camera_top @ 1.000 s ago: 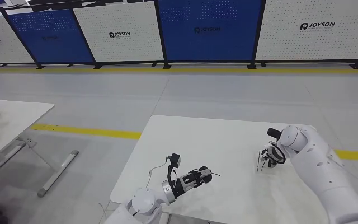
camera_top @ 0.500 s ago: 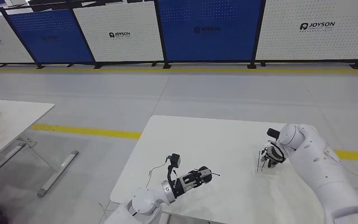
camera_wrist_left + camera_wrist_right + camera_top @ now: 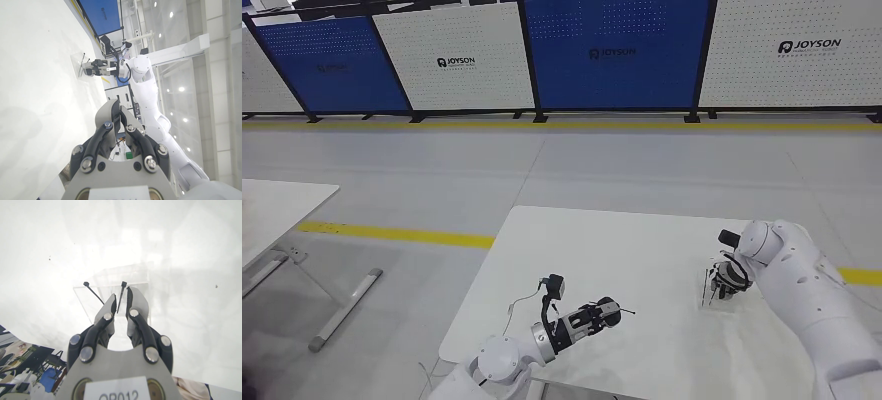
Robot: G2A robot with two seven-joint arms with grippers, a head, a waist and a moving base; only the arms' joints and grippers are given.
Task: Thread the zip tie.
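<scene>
Clear holder [image 3: 113, 277], two zip ties [image 3: 121, 297] (black)

Two zip ties [image 3: 94, 293] [image 3: 120, 298] on one clear stand [image 3: 84, 294]; two tools [image 3: 119, 106] [image 3: 121, 291]; one table [image 3: 622, 250].

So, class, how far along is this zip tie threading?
Nothing threaded yet: a zip tie and a second zip tie rest apart on the clear stand. In hand: the right gripper is open around the first. Remaining: grip, lift, feed tail through head. The left gripper is shut.
</scene>
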